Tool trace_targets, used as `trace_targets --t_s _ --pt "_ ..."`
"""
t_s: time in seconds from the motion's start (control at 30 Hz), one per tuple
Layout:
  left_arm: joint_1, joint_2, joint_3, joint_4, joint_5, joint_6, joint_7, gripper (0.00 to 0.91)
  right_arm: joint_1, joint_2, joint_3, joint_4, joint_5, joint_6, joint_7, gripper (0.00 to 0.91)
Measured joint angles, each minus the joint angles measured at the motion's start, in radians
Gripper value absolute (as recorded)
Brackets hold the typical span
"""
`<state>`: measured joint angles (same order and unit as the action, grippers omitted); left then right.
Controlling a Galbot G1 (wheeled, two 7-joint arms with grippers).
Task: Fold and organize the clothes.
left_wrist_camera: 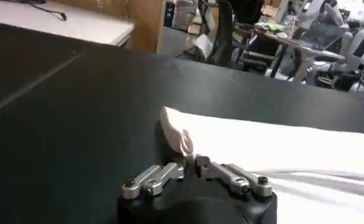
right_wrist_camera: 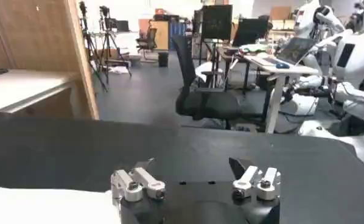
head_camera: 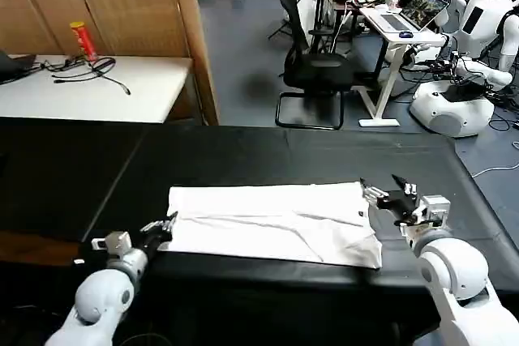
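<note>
On the black surface, toward its near edge: one item, two hands in attendance.

Item: white T-shirt point(head_camera: 272, 223), lying flat as a long band parallel to the near edge, plain side up, creased diagonally across the middle; no print visible.

Left hand: left hand point(head_camera: 162, 228) low at the shirt's left end, fingers drawn in on a small bunched tuck of cloth at the middle of the left edge, as the left wrist view shows point(left_wrist_camera: 183, 141); hold looks shallow.

Right hand: right hand point(head_camera: 389, 194) at the shirt's right end, just above the cloth, fingers spread wide, holding nothing; cloth edge lies beside it in the right wrist view point(right_wrist_camera: 48, 206).

Step in hand (judged): securing both ends for the next fold.

Handling notes: right hand should settle on its corner and close before either end lifts; both ends should rise level and together, keeping the band taut, or the diagonal crease will set into the fold.

Risk: the left pinch may slip under tension.
</note>
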<state>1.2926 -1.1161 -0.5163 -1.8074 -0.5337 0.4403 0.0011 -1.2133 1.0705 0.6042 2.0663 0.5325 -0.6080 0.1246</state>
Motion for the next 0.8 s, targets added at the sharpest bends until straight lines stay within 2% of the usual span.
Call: trace_targets --t_s 0.2,0.3,0.63,0.8 --pt "-0.003 0.045 -0.018 0.005 0.21 -0.063 0.042 0.0 -0.003 0.001 0.021 0.0 0.001 0.0 0.0 0.878" --pt "-0.01 0.081 -0.037 0.017 0.268 -0.089 0.05 0.0 -0.008 0.005 0.027 0.001 0.001 0.001 0.0 0.878" --pt "-0.022 0.272 -0.101 0.105 0.281 -0.146 0.04 0.0 -0.022 0.022 0.035 0.002 -0.004 0.006 0.001 0.878" --pt "-0.008 0.325 -0.11 0.105 0.282 -0.143 0.029 0.0 -0.032 0.04 0.034 0.006 -0.028 0.014 0.001 0.878"
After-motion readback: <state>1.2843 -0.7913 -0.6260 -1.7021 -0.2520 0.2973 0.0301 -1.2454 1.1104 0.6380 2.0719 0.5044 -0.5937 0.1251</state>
